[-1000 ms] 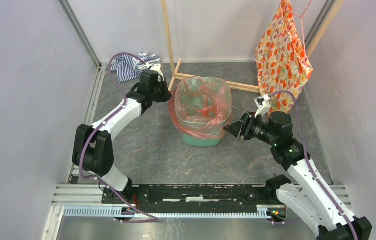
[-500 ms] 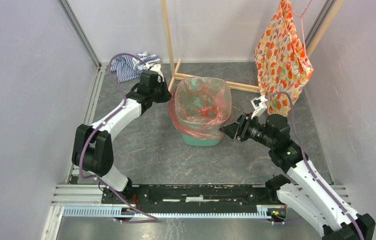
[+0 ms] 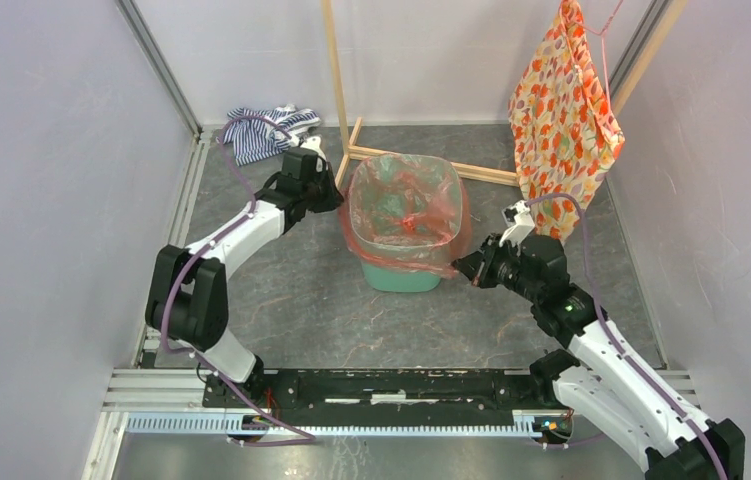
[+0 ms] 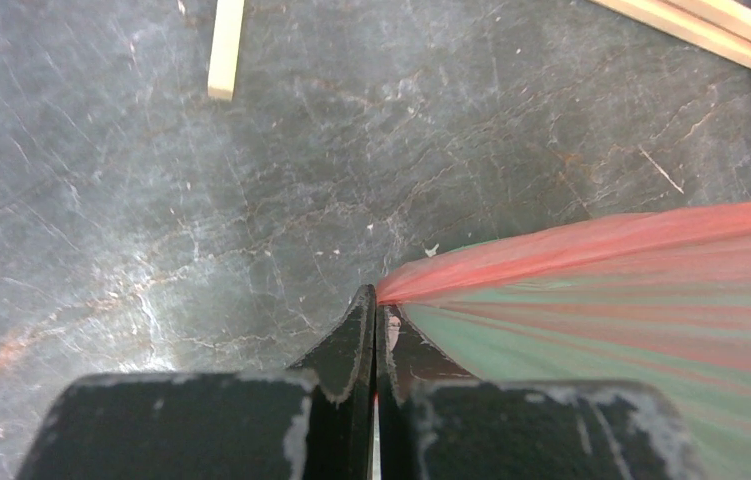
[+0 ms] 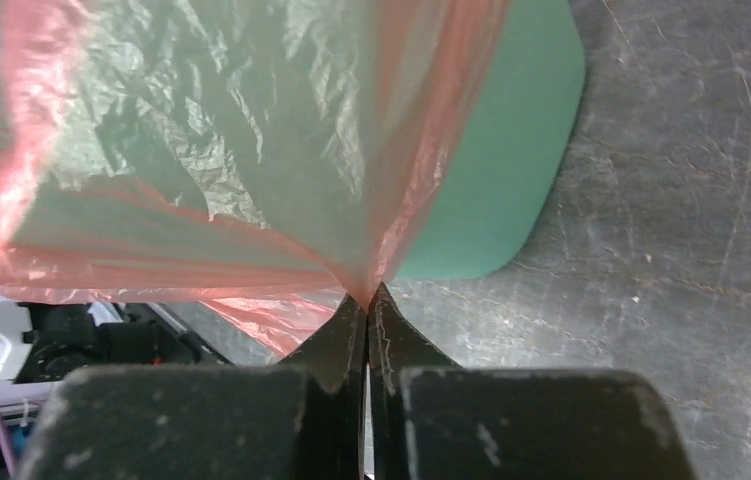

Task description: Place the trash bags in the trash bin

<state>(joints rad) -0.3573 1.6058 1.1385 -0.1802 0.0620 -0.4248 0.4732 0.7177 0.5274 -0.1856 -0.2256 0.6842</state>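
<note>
Bag: the thin, translucent red-orange plastic trash bag (image 3: 406, 205) sits inside the bin. Its mouth is spread over the rim and its skirt hangs down the outside, stretched wide to left and right.
Bin: the mint-green plastic trash bin (image 3: 401, 279) stands upright mid-floor on the dark grey marbled surface (image 3: 301, 300). Only its lower part shows below the bag.
Left gripper: the left gripper (image 4: 376, 305) has its fingers pressed tight together. It pinches the bag's edge just beside the bin's left side, and the film fans away taut from the tips.
Right gripper: the right gripper (image 5: 369, 300) is clamped on a gathered pinch of bag off the bin's right near corner.
Around: a crumpled blue-and-white striped cloth (image 3: 266, 128) lies at the back left. An orange floral cloth (image 3: 561, 110) hangs at the back right. A light wooden frame (image 3: 336, 70) stands behind the bin.
</note>
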